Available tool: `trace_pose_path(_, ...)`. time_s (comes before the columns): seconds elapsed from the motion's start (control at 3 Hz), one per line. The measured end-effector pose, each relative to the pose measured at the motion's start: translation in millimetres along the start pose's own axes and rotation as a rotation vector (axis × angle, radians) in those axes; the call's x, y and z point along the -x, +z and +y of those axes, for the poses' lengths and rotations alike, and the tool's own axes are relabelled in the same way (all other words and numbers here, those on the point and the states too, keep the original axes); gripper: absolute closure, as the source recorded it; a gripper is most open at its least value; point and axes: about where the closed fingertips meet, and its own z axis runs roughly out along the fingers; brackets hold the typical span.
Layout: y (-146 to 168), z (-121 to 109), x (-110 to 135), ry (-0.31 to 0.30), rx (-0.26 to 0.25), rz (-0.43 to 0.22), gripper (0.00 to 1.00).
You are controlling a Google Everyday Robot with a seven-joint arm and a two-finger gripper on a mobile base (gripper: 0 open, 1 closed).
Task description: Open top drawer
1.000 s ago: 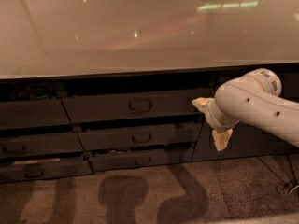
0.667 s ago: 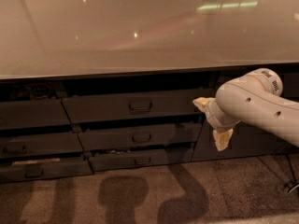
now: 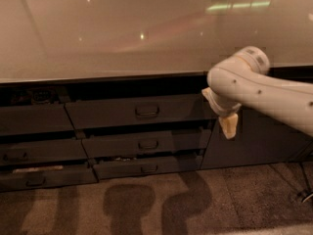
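The top drawer is the widest dark grey front under the counter, with a small rectangular pull handle at its centre. A dark gap shows above the front. My gripper hangs at the end of the white arm, just off the drawer's right end and level with it. Its two pale yellow fingers are spread apart and hold nothing. It does not touch the handle.
Two slimmer drawers sit below the top one, the lowest slightly ajar. More drawer fronts stand at the left. A dark cabinet door is behind the arm. The glossy counter overhangs all. Carpet floor lies in front.
The arm and gripper have moved a little left, towards the top drawer's right end. The drawers have not moved.
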Motion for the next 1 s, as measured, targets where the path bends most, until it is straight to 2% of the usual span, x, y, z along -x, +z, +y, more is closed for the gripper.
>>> trace_pose_path(0.33,3.1,-28.3,-2.2,-0.025,0.03,0.059,0.0)
trace_pose_path(0.67,2.1,-31.1,-0.4,-0.03,0.031,0.061,0.0)
trace_pose_path(1.0,11.5,-31.5,-8.1,-0.011,0.064,0.053,0.0)
